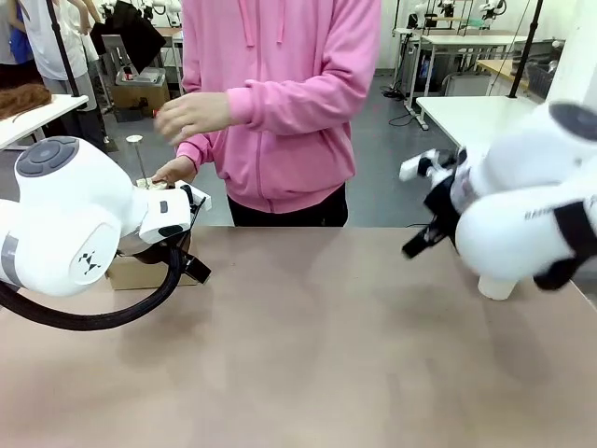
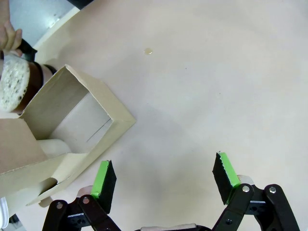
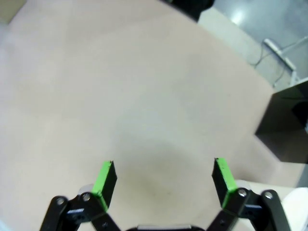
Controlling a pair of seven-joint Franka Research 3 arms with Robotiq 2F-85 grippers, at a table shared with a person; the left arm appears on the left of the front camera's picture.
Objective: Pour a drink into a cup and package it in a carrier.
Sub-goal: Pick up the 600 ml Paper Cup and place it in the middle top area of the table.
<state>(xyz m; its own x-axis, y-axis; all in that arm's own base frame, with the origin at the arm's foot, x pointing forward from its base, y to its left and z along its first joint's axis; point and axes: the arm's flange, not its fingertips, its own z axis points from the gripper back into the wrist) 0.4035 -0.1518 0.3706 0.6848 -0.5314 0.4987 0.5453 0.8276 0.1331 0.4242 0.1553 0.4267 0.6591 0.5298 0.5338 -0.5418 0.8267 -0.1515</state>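
Carrier point(image 2: 62, 94): left wrist view, open top up (front view: left arm point(image 1: 65, 219) covers most). Left gripper point(image 2: 163, 175), right gripper point(image 3: 163, 178): spread, empty.

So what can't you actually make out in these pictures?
- Front view: the cardboard carrier is mostly hidden behind the left arm; its holes can't be seen.
- Front view: a white object under the right arm is half covered; cup or not, unclear.
- Left wrist view: a frothy round thing by the person's hand is cut off by the edge.
- Right wrist view: a black box runs off the right edge.
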